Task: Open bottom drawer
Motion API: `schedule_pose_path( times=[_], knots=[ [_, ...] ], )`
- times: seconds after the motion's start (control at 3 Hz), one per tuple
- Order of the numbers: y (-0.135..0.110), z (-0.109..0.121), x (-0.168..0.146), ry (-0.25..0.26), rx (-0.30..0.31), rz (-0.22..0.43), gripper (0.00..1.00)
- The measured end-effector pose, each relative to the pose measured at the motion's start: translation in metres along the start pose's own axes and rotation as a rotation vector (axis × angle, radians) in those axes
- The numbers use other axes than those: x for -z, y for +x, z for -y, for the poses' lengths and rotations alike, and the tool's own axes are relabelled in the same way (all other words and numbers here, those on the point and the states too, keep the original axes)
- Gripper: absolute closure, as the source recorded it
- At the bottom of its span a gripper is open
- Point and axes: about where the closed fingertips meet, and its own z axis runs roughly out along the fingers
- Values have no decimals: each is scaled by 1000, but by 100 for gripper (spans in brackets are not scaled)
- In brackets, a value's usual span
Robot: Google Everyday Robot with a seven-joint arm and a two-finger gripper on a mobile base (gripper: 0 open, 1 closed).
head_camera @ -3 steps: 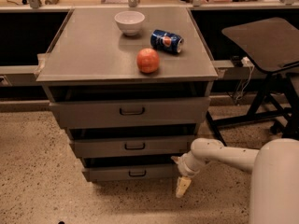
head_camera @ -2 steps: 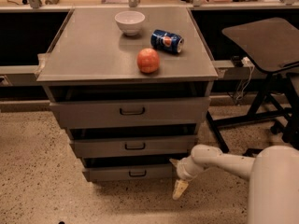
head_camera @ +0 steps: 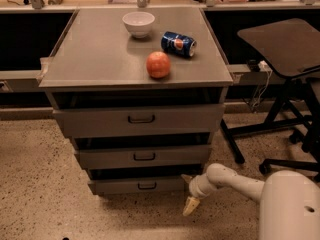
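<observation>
Gripper (head_camera: 189,191): fingers spread, has edged lower-left, just beside the drawer's right end.
Bottom drawer (head_camera: 120,186): front unmoved, handle untouched.

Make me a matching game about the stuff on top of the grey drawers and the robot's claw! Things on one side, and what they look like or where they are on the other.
Things:
1. bowl
2. can
3. apple
4. claw

Descriptions:
A. down low near the floor, by the right end of the bottom drawer
B. red and round, nearest the front of the cabinet top
C. white, at the back
D. blue, lying on its side

Pairs: 1-C, 2-D, 3-B, 4-A
</observation>
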Motion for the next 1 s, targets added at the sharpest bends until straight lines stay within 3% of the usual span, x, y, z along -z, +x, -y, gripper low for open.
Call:
schedule_pose_path(
  times=[0.67, 1.0],
  knots=[
    [26, 42, -37, 29, 14, 0, 0],
    [30, 65, -40, 51, 18, -5, 24]
  ],
)
